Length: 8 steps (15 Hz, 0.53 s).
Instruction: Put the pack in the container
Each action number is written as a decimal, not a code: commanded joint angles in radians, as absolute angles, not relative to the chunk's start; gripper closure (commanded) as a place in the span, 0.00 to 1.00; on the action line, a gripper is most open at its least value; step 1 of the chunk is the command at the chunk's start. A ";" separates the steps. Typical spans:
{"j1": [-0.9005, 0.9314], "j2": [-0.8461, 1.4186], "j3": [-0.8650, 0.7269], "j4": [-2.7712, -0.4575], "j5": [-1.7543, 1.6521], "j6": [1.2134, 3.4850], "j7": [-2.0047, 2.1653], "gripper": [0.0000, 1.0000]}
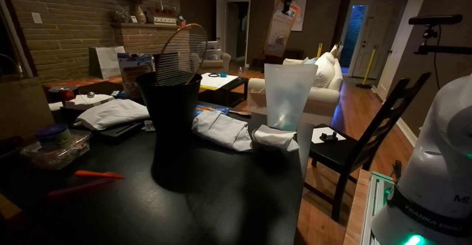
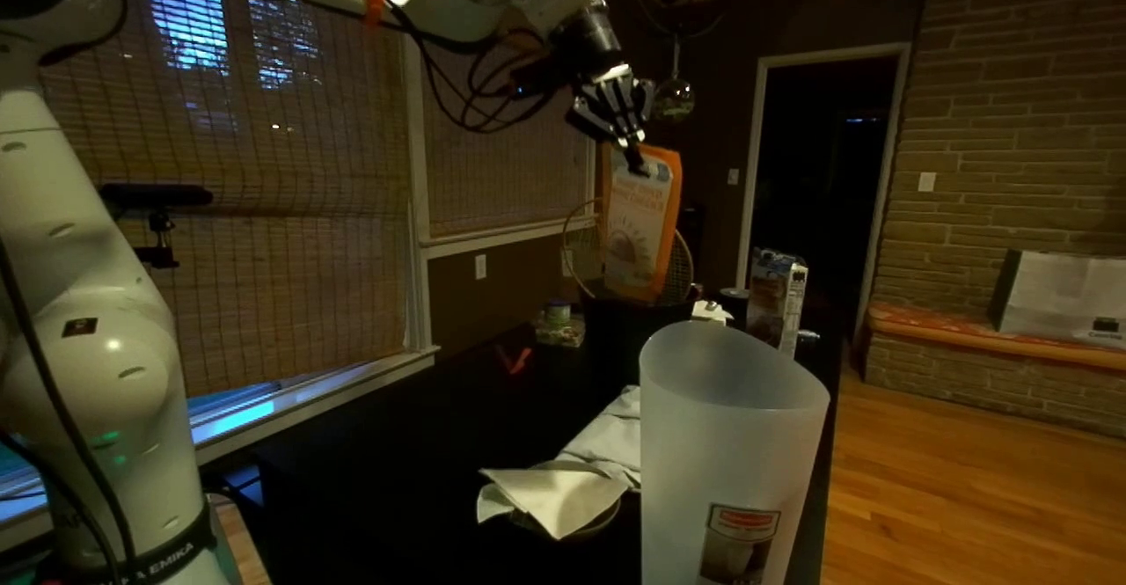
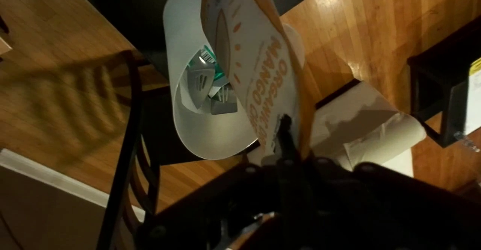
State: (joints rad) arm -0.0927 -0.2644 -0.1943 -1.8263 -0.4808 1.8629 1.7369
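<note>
Wrist view looks down past my hand point(image 3: 283, 129), which pinches the pack point(image 3: 259, 65) near its top edge, a dark fingertip pressed on the white face (I can make out "ORGANIC" and "MANGO" in orange letters). From there the pack hides part of the mouth of the translucent container point(image 3: 210, 141), where grey slotted pieces point(image 3: 201, 82) and a green item point(image 3: 219, 71) lie. In both exterior views the pack hangs in the air, its lower end showing above the container's rim; whether it is squarely over the mouth, I cannot tell. The container stands upright on the black surface point(image 1: 206, 186) near its edge, beside a bowl point(image 2: 596, 525) with a pale sheet point(image 2: 554, 488) draped over it. Farther along, a racket point(image 1: 181, 55) leans upright in a dark bin point(image 1: 167, 105).
</note>
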 commanded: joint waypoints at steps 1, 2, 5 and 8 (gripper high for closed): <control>-0.189 -0.237 -0.160 -1.871 -0.531 1.883 1.813 0.99; -0.212 -0.235 -0.142 -1.867 -0.588 1.864 1.872 0.99; -0.212 -0.226 -0.152 -1.862 -0.558 1.865 1.827 0.98; -0.225 -0.215 -0.147 -1.858 -0.610 1.890 1.884 0.99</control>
State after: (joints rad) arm -0.1970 -0.2239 -0.1603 -1.8649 -0.5697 1.8649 1.8418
